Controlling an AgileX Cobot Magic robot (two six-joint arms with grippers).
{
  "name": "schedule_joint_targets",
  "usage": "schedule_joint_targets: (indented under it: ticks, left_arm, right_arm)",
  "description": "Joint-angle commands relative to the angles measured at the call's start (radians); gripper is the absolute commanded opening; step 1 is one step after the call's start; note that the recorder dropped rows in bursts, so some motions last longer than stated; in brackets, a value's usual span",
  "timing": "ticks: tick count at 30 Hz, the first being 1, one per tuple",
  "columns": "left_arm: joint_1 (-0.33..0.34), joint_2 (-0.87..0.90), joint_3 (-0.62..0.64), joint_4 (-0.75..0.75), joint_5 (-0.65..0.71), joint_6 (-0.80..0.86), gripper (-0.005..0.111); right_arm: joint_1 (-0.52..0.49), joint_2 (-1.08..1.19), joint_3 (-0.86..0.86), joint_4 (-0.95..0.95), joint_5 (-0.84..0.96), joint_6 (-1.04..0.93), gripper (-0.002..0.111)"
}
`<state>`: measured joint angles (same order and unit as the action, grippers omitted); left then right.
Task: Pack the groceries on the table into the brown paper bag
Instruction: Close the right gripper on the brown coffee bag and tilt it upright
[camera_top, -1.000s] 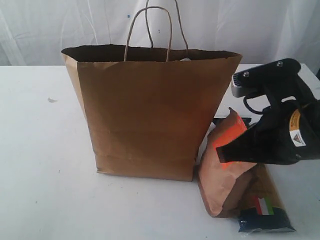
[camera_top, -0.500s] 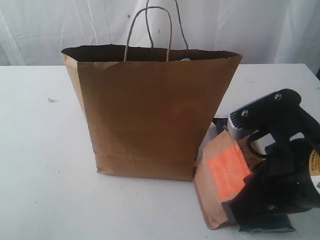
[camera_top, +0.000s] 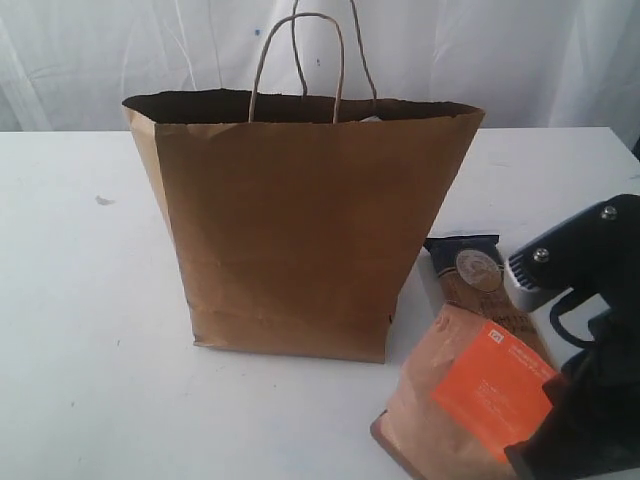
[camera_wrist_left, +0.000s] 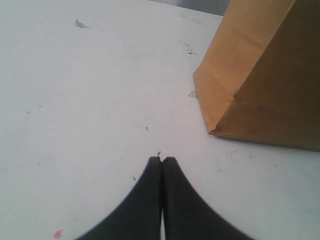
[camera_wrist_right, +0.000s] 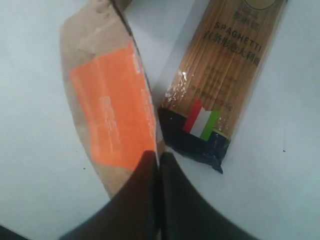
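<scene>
jaws of the right gripper (camera_wrist_right: 159, 159) are closed tip to tip with nothing seen between them, poised over the near edge of the brown-orange pouch (camera_wrist_right: 107, 110), which lies flat on the table (camera_top: 90, 330). just beside the pouch lies the spaghetti packet (camera_wrist_right: 220, 65), its dark blue end against the pouch's side. the brown paper bag (camera_top: 300, 220) stands upright and open-mouthed, well apart, past both items.

jaws of the left gripper (camera_wrist_left: 161, 161) are likewise pressed together and empty over bare table, with the bag's bottom corner near, ahead and to one side.

the step in hand looks like fetching the pouch. the next move calls for parting the right jaws, settling them astride the pouch's edge, then lifting it clear of the tall rim.

the packet reads "spaghetti", with chinese characters beneath and a green-white-red flag. print on the pouch's orange label is too faint to read.
</scene>
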<state>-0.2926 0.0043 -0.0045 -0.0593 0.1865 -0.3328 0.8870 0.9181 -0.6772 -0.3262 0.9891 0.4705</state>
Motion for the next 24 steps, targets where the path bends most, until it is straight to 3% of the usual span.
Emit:
schedule_joint_targets:
  ticks: [1,6,12,14,24]
  left_arm:
    - [0.002,-0.004,0.005,0.0,-0.004,-0.004,0.0]
    - [0.002,-0.004,0.005,0.0,-0.004,-0.004,0.0]
    - [0.002,-0.004,0.005,0.0,-0.004,-0.004,0.0]
    - [0.002,-0.004,0.005,0.0,-0.004,-0.004,0.0]
    - [0.002,-0.004,0.005,0.0,-0.004,-0.004,0.0]
  right_arm:
    - [0.002,-0.009,-0.002,0.019,-0.001,-0.052,0.0]
    - [0.002,-0.009,-0.025,0.075,-0.013,-0.153,0.008]
    - [0.002,-0.009,-0.077,0.079,-0.016,-0.193,0.052]
    - [0.002,-0.007,-0.082,0.079,-0.036,-0.205,0.06]
    - [0.002,0.145,-0.144,0.058,-0.067,-0.275,0.061]
